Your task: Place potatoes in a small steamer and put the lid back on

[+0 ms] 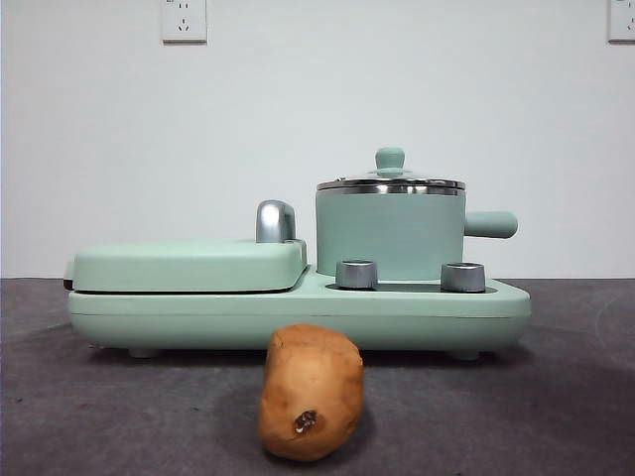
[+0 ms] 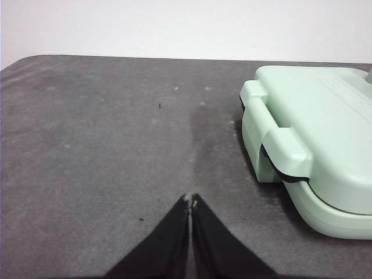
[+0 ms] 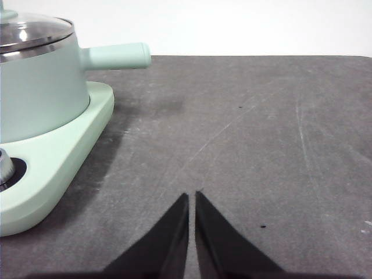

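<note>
Both tools, left tool and right tool, hang clenched and empty over bare tabletop. Right sits nearer the lid, which closes the small steamer. Lying endwise toward the front camera before the appliance, the potato appears in neither wrist view.

A plain white wall rises behind a dark grey, faintly scuffed surface. Two white wall sockets sit high up, one left, one right. Lighting is soft and even.
</note>
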`<state>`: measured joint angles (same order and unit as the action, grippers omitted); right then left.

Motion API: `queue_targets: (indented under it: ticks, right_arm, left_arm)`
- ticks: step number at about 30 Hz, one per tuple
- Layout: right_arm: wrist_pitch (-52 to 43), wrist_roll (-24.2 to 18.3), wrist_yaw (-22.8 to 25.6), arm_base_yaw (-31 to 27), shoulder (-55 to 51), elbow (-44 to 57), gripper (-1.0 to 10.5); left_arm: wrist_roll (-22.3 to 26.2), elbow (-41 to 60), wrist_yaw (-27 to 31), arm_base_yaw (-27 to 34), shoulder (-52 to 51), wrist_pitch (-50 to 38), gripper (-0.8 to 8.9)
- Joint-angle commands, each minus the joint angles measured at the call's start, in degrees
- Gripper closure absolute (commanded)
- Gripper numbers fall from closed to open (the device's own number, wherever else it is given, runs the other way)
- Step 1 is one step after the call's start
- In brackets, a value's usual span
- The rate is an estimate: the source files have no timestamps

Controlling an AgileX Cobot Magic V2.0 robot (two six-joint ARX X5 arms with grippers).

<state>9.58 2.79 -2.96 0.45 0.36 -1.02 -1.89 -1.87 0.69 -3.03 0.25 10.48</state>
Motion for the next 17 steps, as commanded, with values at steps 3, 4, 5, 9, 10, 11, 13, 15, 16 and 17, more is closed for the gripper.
queue_targets:
  ticks: [3,4,5,9,10,11,13,15,16,17]
  right_arm:
    - [-0.6,-0.2,-0.1,0.1,-0.2,0.3,9.3]
    - [-0.6,-0.2,-0.1,0.1,-0.2,0.3,9.3]
    - [-0.7,-0.2,-0.1,0.1,-0.2,0.3,9.3]
    - [-1.6,-0.1,-0.2,0.1,-0.2,0.3,9.3]
    - [-1.6,0.3,-0.2,0.2,-0.2,0.3,9.3]
    - [-1.6,0.8,-0.2,0.2,-0.2,0.3,9.3]
    - [-1.6,3.4,-0.3,0.1,-0.2,0.3,9.3]
    - [-2.2,7.2,-1.2,0.1,-0.2,0.2,9.3]
    - [-2.4,8.5,-2.2,0.2,-0.2,0.1,9.3]
    - [-2.3,9.5,-2.8,0.2,-0.2,-0.2,9.3]
  left_arm:
    - [0.8,1.1,-0.3,-0.1,-0.1,0.3,8.08]
    - [0.8,1.1,-0.3,-0.1,-0.1,0.3,8.08]
    - [0.8,1.1,-0.3,-0.1,-0.1,0.3,8.08]
    - [0.4,1.1,-0.3,-0.1,-0.1,0.2,8.08]
    - [-0.5,1.1,-0.3,-0.1,-0.1,0.2,8.08]
    - [-1.0,1.1,-0.3,-0.1,-0.1,0.2,8.08]
    - [-3.2,1.1,-0.3,-0.1,-0.1,0.0,8.08]
    - [-6.9,1.1,-0.3,-0.1,-0.1,-0.3,8.08]
    - [-8.7,1.1,-0.3,-0.1,-0.1,-0.8,8.08]
    - [-10.2,1.1,-0.3,-0.1,-0.1,-1.2,8.08]
